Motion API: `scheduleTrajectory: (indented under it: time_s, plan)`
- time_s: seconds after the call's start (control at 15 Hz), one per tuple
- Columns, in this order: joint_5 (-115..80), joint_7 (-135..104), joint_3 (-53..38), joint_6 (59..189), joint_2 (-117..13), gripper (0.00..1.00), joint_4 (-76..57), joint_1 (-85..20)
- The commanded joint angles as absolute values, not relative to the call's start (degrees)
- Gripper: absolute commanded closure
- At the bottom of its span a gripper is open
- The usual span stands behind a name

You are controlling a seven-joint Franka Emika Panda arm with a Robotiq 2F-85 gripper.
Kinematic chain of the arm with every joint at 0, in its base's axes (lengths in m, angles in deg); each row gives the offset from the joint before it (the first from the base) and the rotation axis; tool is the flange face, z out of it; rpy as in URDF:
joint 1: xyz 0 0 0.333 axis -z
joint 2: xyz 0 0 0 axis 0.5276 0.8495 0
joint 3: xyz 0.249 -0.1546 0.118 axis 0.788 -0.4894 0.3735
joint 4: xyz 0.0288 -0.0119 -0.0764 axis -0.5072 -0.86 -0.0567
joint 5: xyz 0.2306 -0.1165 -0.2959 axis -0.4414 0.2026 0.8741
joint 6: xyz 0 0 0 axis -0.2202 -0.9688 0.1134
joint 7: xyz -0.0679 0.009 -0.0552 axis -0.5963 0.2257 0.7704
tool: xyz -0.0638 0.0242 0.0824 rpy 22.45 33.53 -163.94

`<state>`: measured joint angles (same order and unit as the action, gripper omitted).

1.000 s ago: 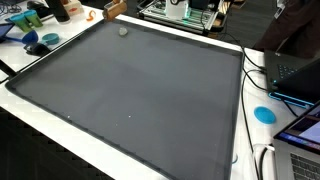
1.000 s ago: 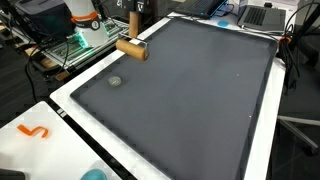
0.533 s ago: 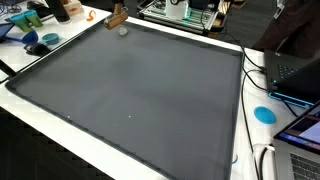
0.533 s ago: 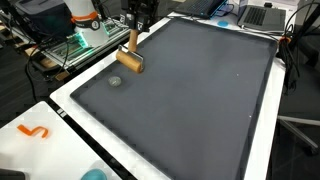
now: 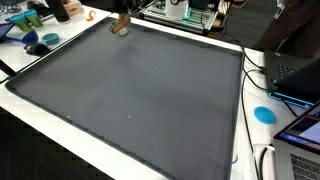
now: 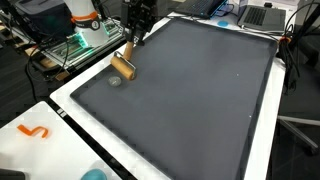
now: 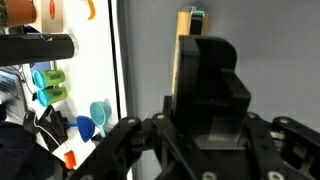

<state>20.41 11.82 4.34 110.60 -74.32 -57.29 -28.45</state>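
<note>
My gripper (image 6: 135, 28) is shut on the handle of a wooden mallet-like tool (image 6: 123, 66). It hangs over the far corner of a large dark grey mat (image 6: 200, 100). The tool's round wooden head is low over the mat, right next to a small grey round object (image 6: 115, 81). In an exterior view the brown tool (image 5: 120, 26) partly covers that small object. In the wrist view the gripper (image 7: 205, 95) fills the lower frame, and the wooden head shows beside and beyond a black gripper finger.
White table edge (image 6: 60, 125) surrounds the mat, with an orange squiggle (image 6: 35, 131) on it. A blue disc (image 5: 264, 114), laptops (image 5: 300, 130) and cables lie along one side. Blue and green cups (image 5: 40, 44) (image 7: 50, 85) stand off the mat's corner.
My gripper has come down and across the mat's corner with the tool. Its wooden head has swung lower and closer to the small grey object.
</note>
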Motion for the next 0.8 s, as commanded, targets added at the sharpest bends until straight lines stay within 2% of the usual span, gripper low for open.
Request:
scheduleTrajectory:
  time_s: [0.0,0.73]
  plan:
    - [20.10,12.03,3.11,107.15,-72.57,0.75,-55.63,-30.43]
    - [15.62,10.61,2.21,105.36,-73.31,0.75,-54.81,-32.19]
